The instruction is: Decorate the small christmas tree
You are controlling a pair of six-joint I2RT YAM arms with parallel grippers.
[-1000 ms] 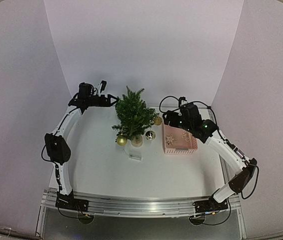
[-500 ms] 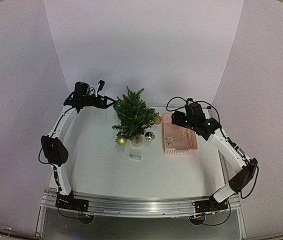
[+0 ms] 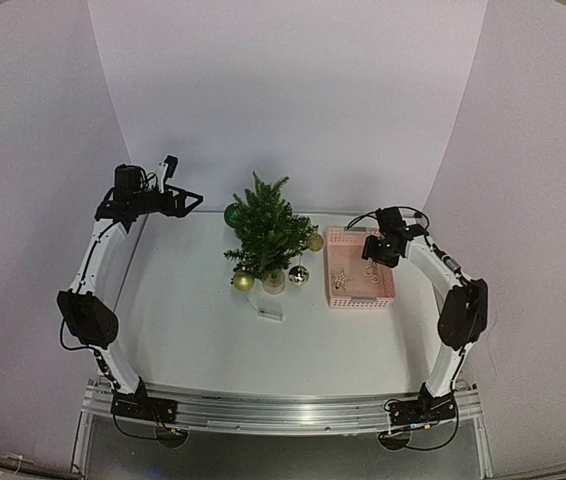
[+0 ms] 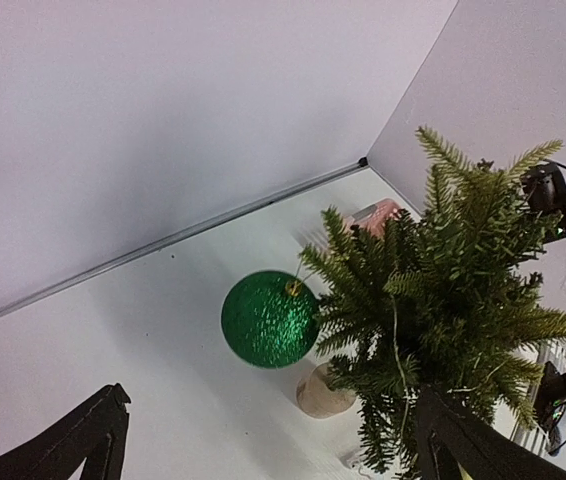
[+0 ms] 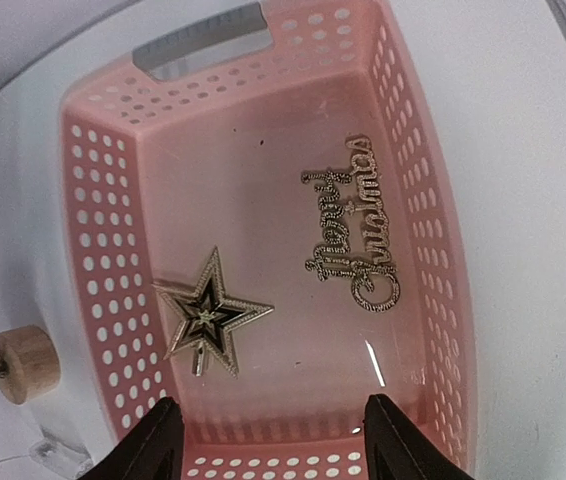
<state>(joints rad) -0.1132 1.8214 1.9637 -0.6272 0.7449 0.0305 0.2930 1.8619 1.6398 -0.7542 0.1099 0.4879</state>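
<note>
The small christmas tree (image 3: 268, 235) stands mid-table in a pale pot (image 4: 323, 392). A green glitter ball (image 4: 270, 319) hangs from a branch on the tree's left side (image 3: 232, 213). My left gripper (image 3: 189, 200) is open and empty, raised well left of the tree, its dark fingers (image 4: 98, 440) framing the ball from a distance. My right gripper (image 5: 273, 403) is open above the pink basket (image 5: 103, 250), holding nothing. In the basket lie a gold star (image 5: 206, 318) and a gold "Merry Christmas" sign (image 5: 355, 240).
Two gold balls (image 3: 244, 282) (image 3: 315, 242) and a silver ball (image 3: 299, 273) hang low on the tree. A small clear plastic piece (image 3: 271, 312) lies in front of the pot. The pink basket (image 3: 388, 290) sits right of the tree. White walls enclose the table.
The left gripper drew back to the left from the tree, leaving the green ball hanging there. The right arm swung right and back over the basket, its jaws narrowing somewhat.
</note>
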